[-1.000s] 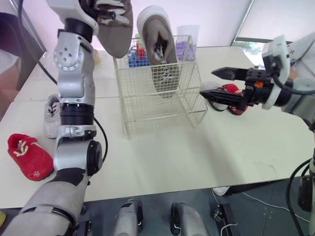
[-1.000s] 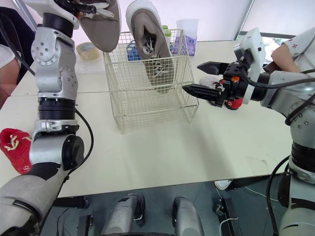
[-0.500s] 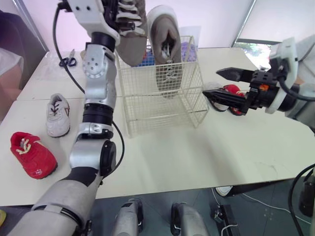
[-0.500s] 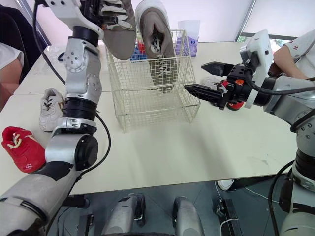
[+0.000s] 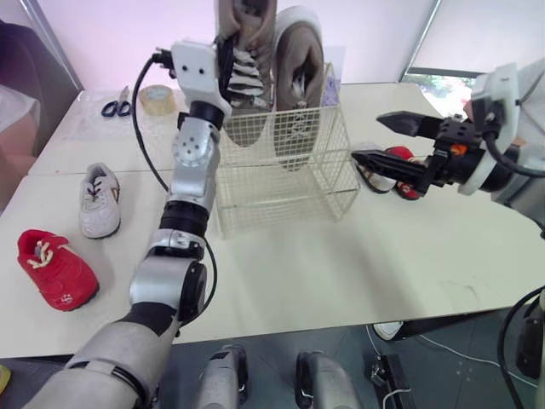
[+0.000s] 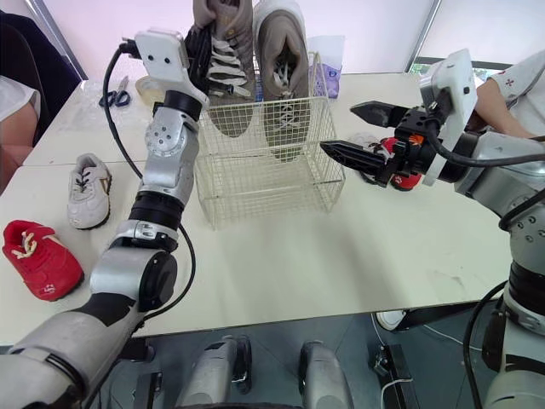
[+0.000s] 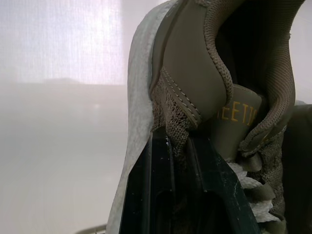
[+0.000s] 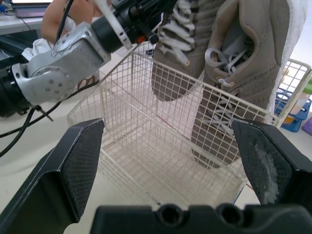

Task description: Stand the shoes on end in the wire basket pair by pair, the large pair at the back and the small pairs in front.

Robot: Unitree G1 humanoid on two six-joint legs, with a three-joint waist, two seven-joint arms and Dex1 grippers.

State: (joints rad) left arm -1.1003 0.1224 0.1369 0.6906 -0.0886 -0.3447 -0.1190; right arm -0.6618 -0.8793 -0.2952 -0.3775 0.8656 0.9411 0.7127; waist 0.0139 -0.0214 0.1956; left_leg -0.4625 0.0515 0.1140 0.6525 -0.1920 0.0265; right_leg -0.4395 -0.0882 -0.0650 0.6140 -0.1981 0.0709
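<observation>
– Since the frame half a second back, your left arm has swung the second taupe shoe [image 5: 243, 94] in over the wire basket [image 5: 281, 183], beside its mate [image 5: 298, 94] standing at the back.
– How do I finish?
– Its long axis is near upright, toe down, laces facing the robot. Your left gripper [image 7: 178, 161] is clamped on its side, beside the laces. Lower it straight, parallel to the mate, and release once the toe rests. Your right gripper [image 5: 366, 136] hangs wide open and empty, right of the basket.
</observation>
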